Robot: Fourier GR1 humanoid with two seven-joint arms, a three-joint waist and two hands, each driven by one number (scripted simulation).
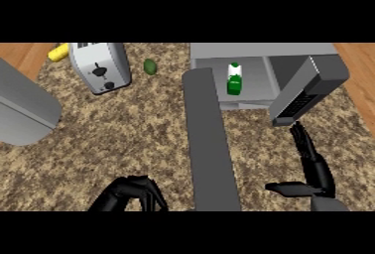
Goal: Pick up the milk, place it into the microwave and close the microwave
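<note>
- You are looking steeply down on a speckled brown-and-beige stone tabletop (147, 129) that fills most of the frame.
- Warm wood-toned surface (18, 54) shows at the upper left corner, and again as a strip (360, 69) at the upper right edge.
- A silver toaster (101, 66) stands at the upper left, tilted on the diagonal.
- A large grey rounded form (22, 106) cuts in at the left edge.
- Light is even and flat, without strong shadows.
</note>
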